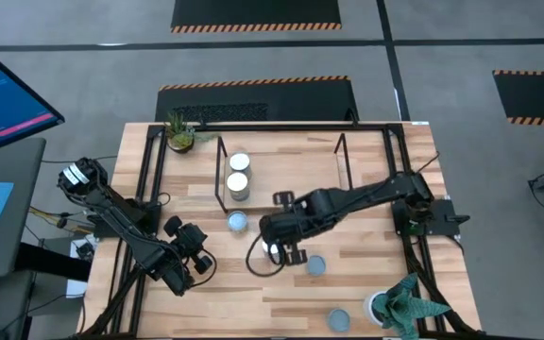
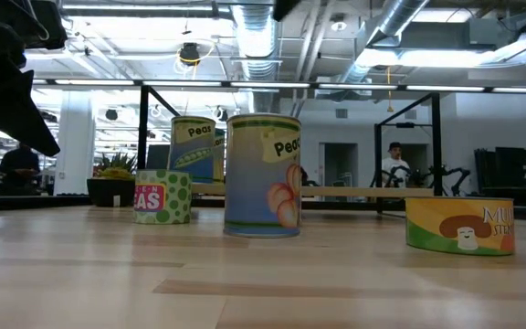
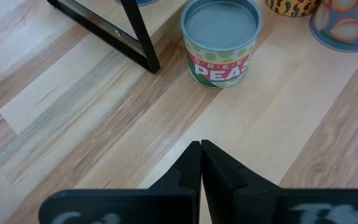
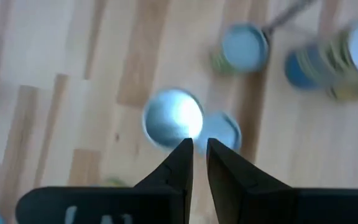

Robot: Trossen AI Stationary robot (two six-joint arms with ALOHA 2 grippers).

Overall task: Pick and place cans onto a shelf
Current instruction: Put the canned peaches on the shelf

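Note:
The shelf (image 1: 281, 142) of thin black rods stands at the table's far middle, with two cans (image 1: 239, 162) (image 1: 238, 185) on its left end. A short green peas can (image 1: 237, 221) (image 3: 221, 43) stands on the table just in front of the shelf. A tall peaches can (image 2: 263, 174) stands nearer, and a mushroom can (image 2: 459, 224) (image 1: 316, 265) stands to its right. One more can (image 1: 337, 319) stands near the front edge. My right gripper (image 1: 286, 253) (image 4: 195, 148) hovers above the tall can's silvery top (image 4: 173, 117), its fingers a little apart with nothing between them. My left gripper (image 1: 185, 272) (image 3: 201, 149) waits shut at the front left.
A potted plant (image 1: 179, 134) stands at the far left corner and another (image 1: 402, 302) at the near right. A larger black frame (image 1: 149, 189) edges the table. A person (image 2: 395, 164) stands in the room behind. Bare wood lies between the two grippers.

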